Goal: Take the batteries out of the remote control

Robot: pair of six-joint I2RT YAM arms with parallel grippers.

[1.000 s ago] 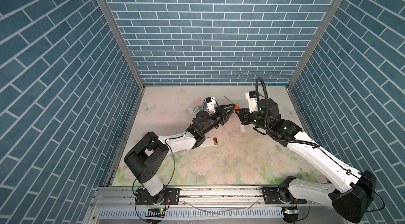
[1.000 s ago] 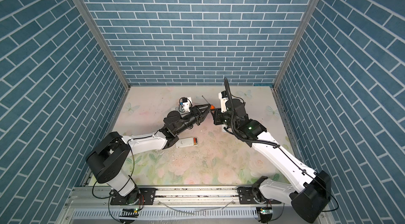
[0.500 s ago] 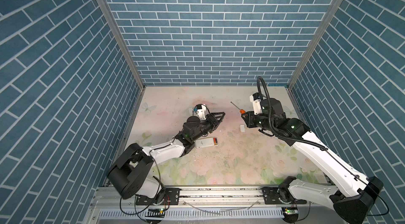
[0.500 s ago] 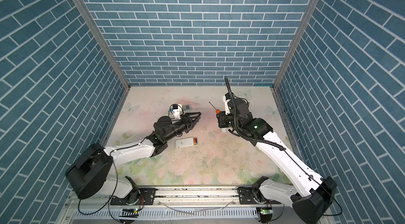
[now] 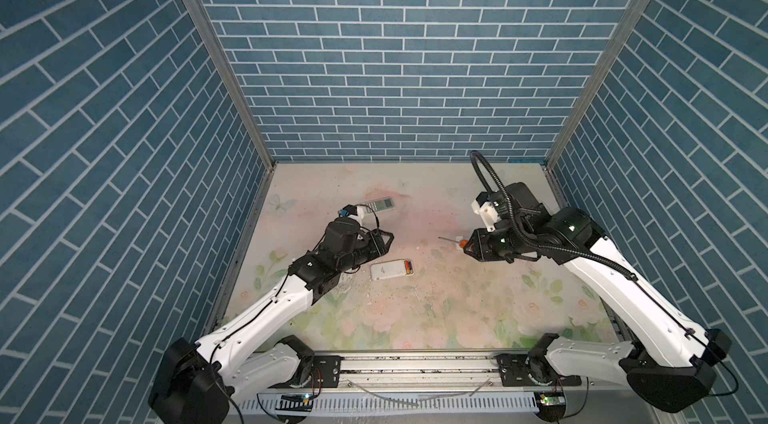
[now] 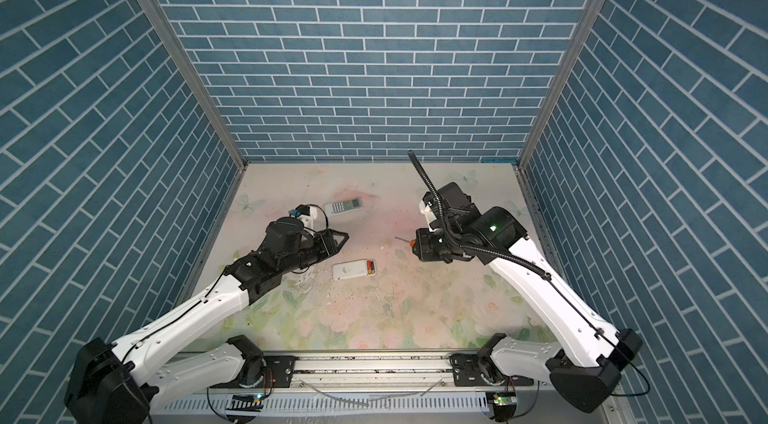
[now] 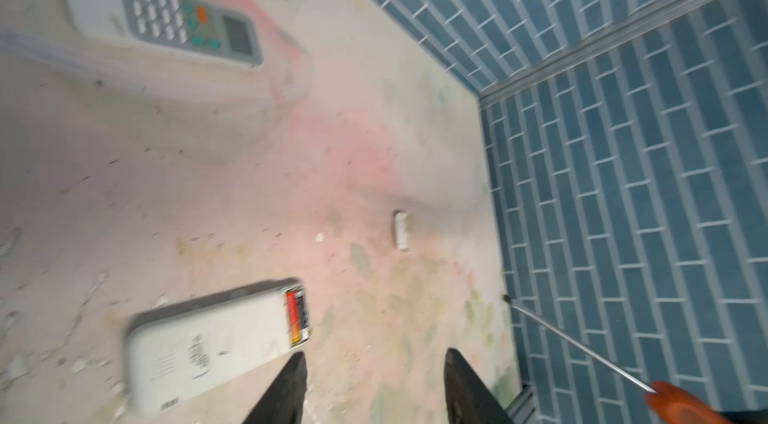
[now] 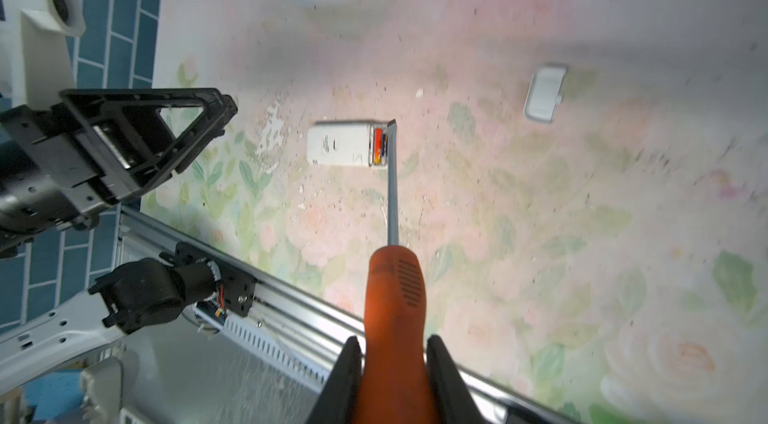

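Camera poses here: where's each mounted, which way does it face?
Top views: high above the front rail, looking down toward the back wall; both arms whole, left gripper, right gripper.
Left wrist: on the left arm, looking past its open fingers at the face-down remote.
Right wrist: on the right arm, looking along the screwdriver its fingers clamp.
Shared: both wrist views show the batteries and loose cover.

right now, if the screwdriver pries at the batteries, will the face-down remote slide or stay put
Probably slides: the face-down remote lies flat, nothing pinning it. Its shell looks stiff plastic, unlikely to flex. The round batteries may roll once freed.
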